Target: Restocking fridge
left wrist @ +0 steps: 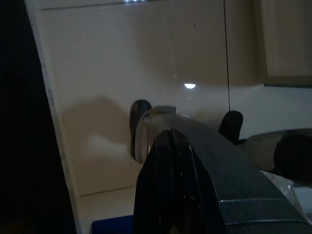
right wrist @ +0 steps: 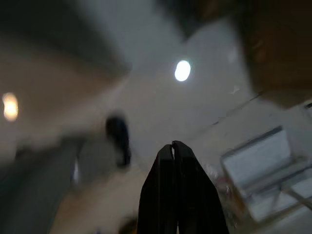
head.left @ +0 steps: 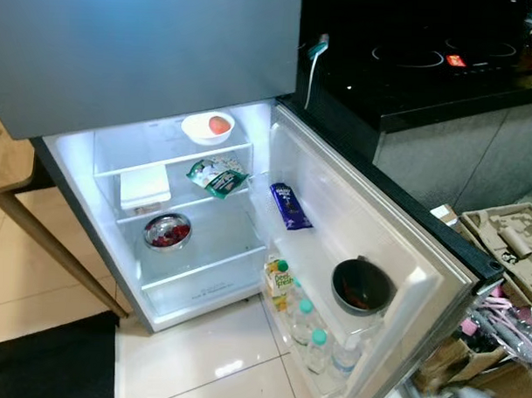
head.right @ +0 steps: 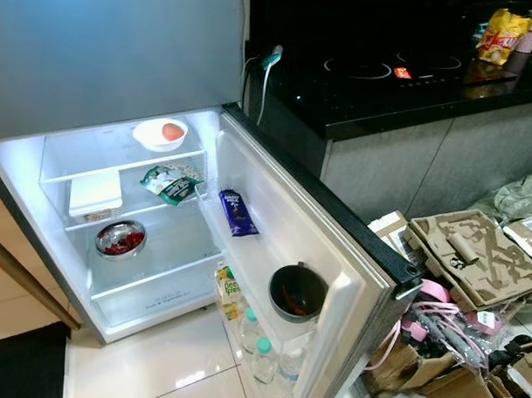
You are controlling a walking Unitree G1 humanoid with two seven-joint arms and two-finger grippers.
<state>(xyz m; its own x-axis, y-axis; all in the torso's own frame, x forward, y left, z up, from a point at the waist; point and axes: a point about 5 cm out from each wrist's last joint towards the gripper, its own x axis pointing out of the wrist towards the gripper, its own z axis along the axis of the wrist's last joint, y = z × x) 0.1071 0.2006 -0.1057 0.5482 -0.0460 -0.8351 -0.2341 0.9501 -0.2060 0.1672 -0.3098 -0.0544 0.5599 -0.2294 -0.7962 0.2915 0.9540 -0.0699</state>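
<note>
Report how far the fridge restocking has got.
Done: fridge door open; white bowl, green packet, steel bowl shelved; bottles and dark pot in the door. In hand: nothing; left gripper and right gripper shut, empty. Left: closing up.

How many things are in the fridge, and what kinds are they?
Bowls: 3, a white bowl, a steel bowl, a dark bowl
Packets: 2, a green packet, a blue packet
White box: 1
Juice carton: 1
Bottles: 3 that I can make out
Total: 10
</note>
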